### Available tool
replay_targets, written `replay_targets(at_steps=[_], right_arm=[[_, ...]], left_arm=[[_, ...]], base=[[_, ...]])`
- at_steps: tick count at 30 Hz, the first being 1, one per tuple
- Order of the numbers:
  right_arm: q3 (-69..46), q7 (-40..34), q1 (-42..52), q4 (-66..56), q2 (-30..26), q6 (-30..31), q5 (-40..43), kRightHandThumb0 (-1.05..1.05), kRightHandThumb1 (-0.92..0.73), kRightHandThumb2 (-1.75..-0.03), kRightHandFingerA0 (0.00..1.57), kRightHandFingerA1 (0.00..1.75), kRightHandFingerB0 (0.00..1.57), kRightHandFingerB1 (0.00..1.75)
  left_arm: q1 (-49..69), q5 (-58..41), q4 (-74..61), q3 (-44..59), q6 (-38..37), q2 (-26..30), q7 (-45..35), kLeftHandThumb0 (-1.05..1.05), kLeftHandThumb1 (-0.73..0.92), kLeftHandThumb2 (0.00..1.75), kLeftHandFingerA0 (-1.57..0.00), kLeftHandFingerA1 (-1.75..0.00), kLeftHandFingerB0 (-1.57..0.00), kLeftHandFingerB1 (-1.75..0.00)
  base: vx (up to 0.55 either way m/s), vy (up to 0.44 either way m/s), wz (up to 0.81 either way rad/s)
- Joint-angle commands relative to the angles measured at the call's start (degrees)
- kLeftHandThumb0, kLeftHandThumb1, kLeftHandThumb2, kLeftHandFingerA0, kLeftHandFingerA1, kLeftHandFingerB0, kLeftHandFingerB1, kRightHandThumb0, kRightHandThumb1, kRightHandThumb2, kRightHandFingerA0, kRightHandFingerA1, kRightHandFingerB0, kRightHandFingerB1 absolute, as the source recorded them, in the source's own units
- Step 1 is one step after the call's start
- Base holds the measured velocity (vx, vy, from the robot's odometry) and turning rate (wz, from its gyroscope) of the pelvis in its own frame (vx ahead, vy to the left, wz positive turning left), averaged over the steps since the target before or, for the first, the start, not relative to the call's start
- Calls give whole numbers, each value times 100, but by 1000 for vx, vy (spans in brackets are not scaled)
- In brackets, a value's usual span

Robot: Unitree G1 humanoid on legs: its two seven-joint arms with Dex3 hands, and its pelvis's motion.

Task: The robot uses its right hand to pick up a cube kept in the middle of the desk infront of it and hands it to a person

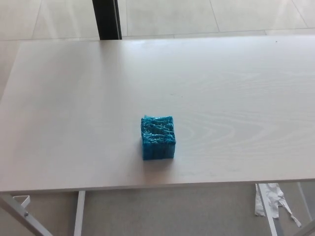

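a: blue, wrapped in crinkly tape or film by the look of it. that cube point(158, 137) sits alone on the pale wooden desk point(236, 88), near the front edge and a little left of centre.

b: how would it handle?

a: my guess is light and fairly stiff, with a wrinkled skin that gives some grip but could slide a bit under hard pads. i'd take it across two opposite side faces, thumb on one and fingers on the other, around mid-height.

b: and the right hand, how is it posed?

a: neither hand nor arm shows, so i can't tell whether it is released or clenched. nothing is grasping the cube. no person is visible either.
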Motion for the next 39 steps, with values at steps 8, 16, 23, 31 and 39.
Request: replay_targets(at_steps=[8,16,23,31,39], right_arm=[[-1554,-389,401,-616,-203,-748,1030,-57,-59,-59,86,124,43,39],[-2768,-1029,645,-3424,322,-1131,1450,-68,-62,-59,68,61,43,34],[-2593,-1184,473,-7047,1096,-629,1746,-76,-48,-86,57,66,35,46],[-1674,-1146,94,-9201,1451,-377,1412,-65,-56,-58,55,43,42,36],[446,-534,-1378,-10074,1600,785,350,-66,-47,-80,27,50,21,42]], left_arm=[[-103,-224,101,278,-224,15,-83,-63,70,61,-56,-58,-58,-46],[-143,-199,102,357,-179,-12,-98,-62,71,61,-54,-58,-54,-46],[-211,-123,90,272,-158,-9,-101,-61,73,62,-53,-56,-52,-46],[-186,-74,104,225,-150,-45,-28,-57,73,62,-54,-59,-55,-48],[-206,-50,148,198,-108,-79,-51,-59,74,62,-53,-53,-52,-45]], base=[[0,0,0],[0,0,0],[0,0,0],[0,0,0],[0,0,0]])
